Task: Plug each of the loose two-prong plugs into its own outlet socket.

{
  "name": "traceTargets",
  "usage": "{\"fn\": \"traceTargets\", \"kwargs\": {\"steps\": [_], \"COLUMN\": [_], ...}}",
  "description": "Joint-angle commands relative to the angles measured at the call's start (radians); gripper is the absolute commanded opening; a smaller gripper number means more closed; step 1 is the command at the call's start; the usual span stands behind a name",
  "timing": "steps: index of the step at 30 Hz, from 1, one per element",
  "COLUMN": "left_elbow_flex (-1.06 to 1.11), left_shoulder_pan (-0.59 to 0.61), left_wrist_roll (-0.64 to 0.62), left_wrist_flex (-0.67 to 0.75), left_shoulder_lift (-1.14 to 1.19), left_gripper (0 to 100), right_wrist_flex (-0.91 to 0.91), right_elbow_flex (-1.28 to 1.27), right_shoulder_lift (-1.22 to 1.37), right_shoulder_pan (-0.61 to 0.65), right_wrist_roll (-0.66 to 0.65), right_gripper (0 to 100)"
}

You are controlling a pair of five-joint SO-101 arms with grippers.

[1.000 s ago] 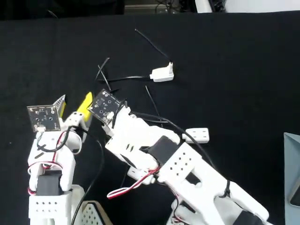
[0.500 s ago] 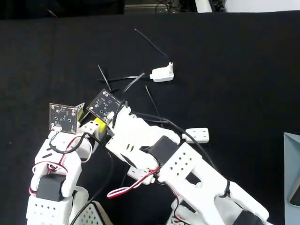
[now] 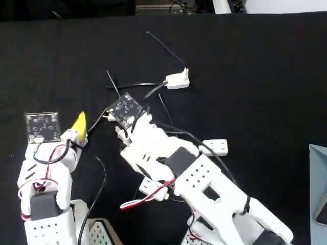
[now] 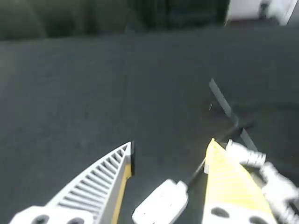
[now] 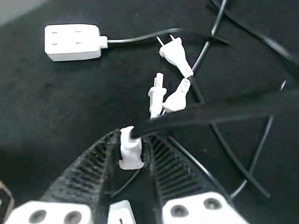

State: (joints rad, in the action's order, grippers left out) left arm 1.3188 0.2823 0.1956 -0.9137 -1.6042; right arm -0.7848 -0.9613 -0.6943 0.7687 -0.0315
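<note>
Left end effector (image 4: 171, 143) swung back leftward, fingers apart | right end effector (image 5: 131, 141) clamped on white plug (image 5: 130, 151)

Black table (image 3: 265, 76), evenly lit.

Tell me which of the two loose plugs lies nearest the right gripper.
The plug just beyond the right gripper, which holds a white connector; the other plug lies farther off, closer to the outlet block.
</note>
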Motion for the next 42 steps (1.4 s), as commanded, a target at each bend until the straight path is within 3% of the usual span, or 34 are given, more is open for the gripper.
{"fn": "traceTargets", "kwargs": {"steps": [1, 8, 17, 24, 33, 42], "left_elbow_flex": [-0.058, -0.131, -0.329, -0.461, -0.616, -0.67], "left_shoulder_pan": [0.041, 0.114, 0.122, 0.117, 0.125, 0.114], "left_wrist_roll": [0.11, 0.19, 0.37, 0.549, 0.566, 0.566], "left_wrist_flex": [-0.069, -0.086, -0.084, -0.077, -0.075, 0.035], "left_shoulder_lift": [0.068, 0.29, 0.764, 1.062, 1.341, 1.502], "left_gripper": [26, 35, 35, 26, 26, 26], "right_wrist_flex": [0.089, 0.112, 0.114, 0.114, 0.114, 0.114], "right_elbow_flex": [-0.031, -0.047, -0.059, -0.064, -0.065, -0.065], "right_shoulder_lift": [-0.01, -0.01, -0.01, -0.01, -0.01, -0.01], "right_shoulder_pan": [0.015, 0.015, 0.015, 0.015, 0.015, 0.012], "right_wrist_roll": [0.014, 0.014, 0.014, 0.014, 0.014, 0.014], "right_gripper": [1.1, 1.1, 1.1, 1.1, 1.2, 1.2]}}
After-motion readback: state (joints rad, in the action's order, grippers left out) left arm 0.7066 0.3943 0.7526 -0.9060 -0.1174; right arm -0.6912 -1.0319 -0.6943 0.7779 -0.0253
